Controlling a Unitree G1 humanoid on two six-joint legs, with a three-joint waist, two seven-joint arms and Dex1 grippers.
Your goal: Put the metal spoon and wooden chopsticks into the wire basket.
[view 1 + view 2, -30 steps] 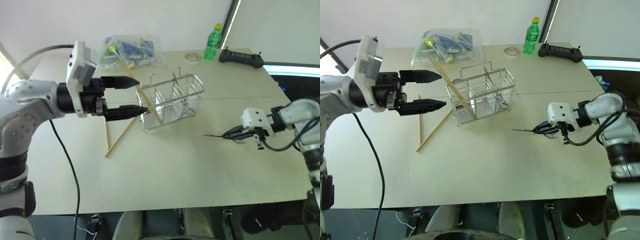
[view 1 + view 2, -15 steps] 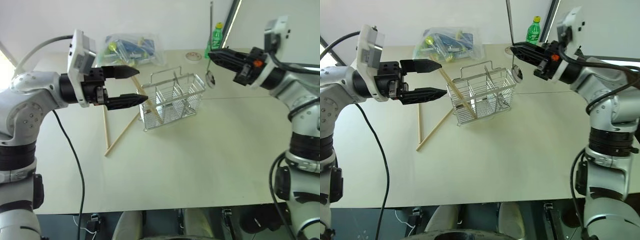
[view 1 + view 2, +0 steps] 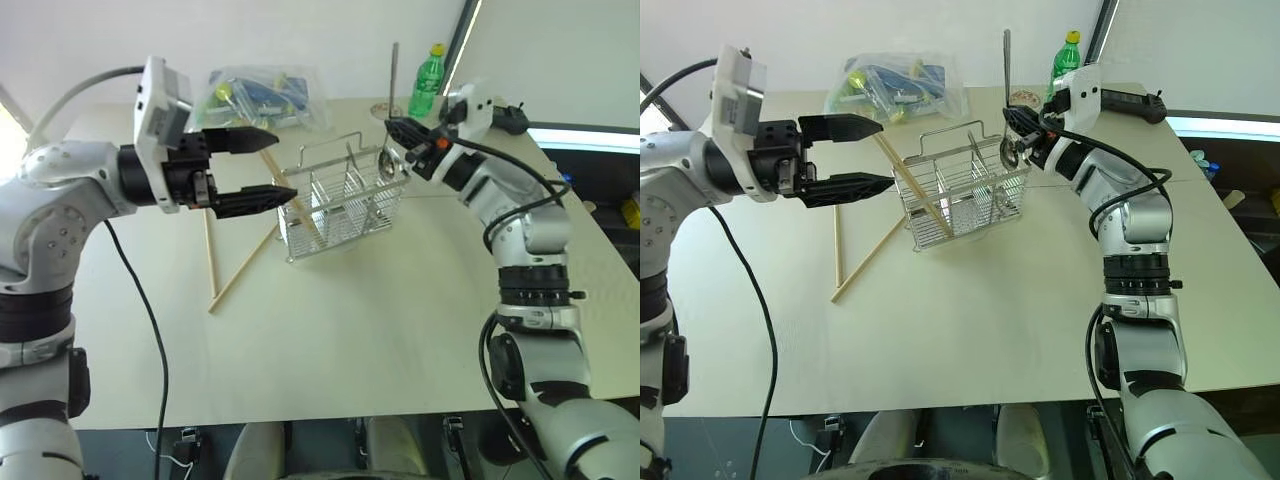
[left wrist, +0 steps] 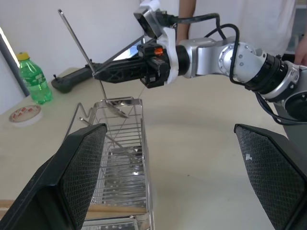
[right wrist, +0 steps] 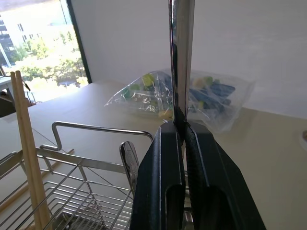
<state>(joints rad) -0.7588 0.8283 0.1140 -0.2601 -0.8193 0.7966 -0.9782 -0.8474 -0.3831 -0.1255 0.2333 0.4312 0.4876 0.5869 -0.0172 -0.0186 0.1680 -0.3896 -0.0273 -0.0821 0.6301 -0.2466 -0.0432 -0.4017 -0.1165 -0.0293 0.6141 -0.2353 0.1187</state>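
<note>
a: right gripper [image 3: 1012, 122] is clenched on the metal spoon [image 3: 392, 100], pinching the handle partway down. handle stands nearly upright, bowl hangs low at the near-right end of the wire basket [image 3: 345, 200], at about rim level.

b: and the bowl, over a compartment or outside the wall?

a: the right wrist view puts the bowl just beside the end rim and the loop handle. inside or outside the wire, cannot tell from these views.

b: then the operator's care goes there. the spoon should be brought squarely over an end cell before any drop, handle kept vertical, bowl eased down past the rim wire so it does not catch on the mesh or the loop. release only once the bowl is well below the rim, else it may tip out over the side.

a: noted. left gripper [image 3: 258, 168] hangs level beside the basket's far-left end, jaws spread wide, holding nothing.

b: it could steady the basket if the spoon snags. light frame, likely to slide on the bench [image 3: 400, 330].

a: wooden chopsticks [image 3: 240, 268]: two lie crossed on the bench just left of the basket; two more sticks lean in the left end of the basket, tips sticking up past the rim.

b: so spoon first, sticks on the bench still to do.
</note>
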